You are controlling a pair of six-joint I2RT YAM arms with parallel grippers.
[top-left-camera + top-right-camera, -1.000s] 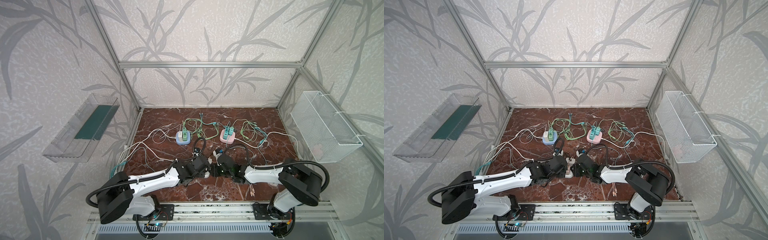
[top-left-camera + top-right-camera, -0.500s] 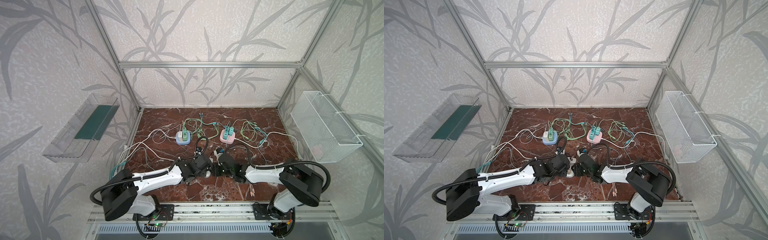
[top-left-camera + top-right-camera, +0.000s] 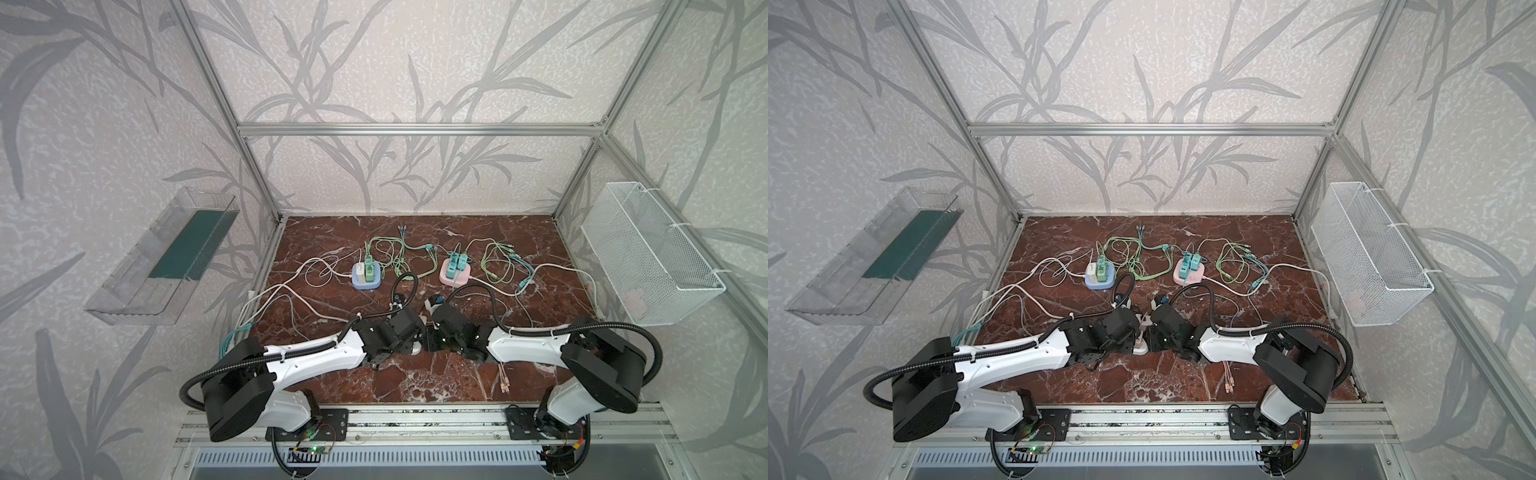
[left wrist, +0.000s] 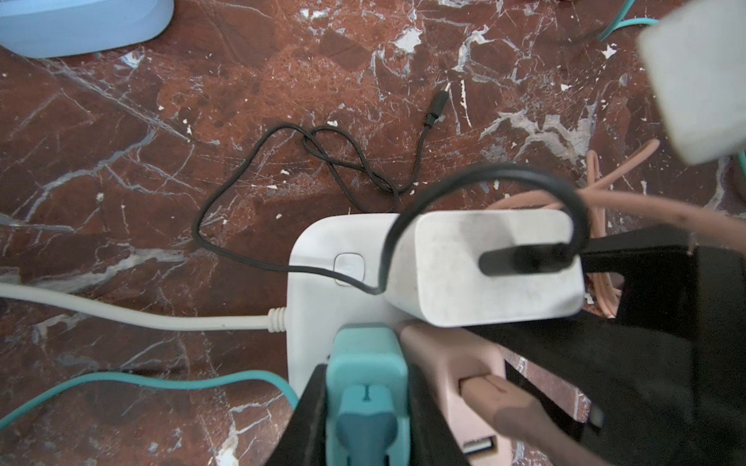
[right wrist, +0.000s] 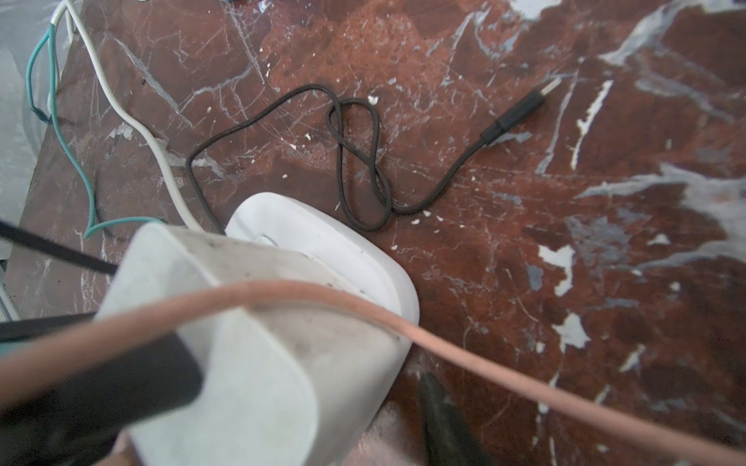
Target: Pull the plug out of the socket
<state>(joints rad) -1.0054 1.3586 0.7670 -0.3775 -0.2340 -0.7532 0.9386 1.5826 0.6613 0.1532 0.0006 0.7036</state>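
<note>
A white socket lies on the marble floor near the front, between both arms. Three plugs stand in it: a teal plug, a pink plug and a white plug with a black cable. My left gripper is shut on the teal plug, its black fingers pressing both sides. My right gripper comes from the opposite side. Its fingers flank the white plug and touch it. In the right wrist view only one finger shows.
A black cable loops on the floor beside the socket, and a pink cable crosses above it. Farther back stand a blue socket block and a pink one among green cables. On the side walls hang a wire basket and a clear tray.
The left arm's elbow has shifted slightly to the right. Both grippers have stayed at the white socket, and the right jaws have kept their width on the white plug.
</note>
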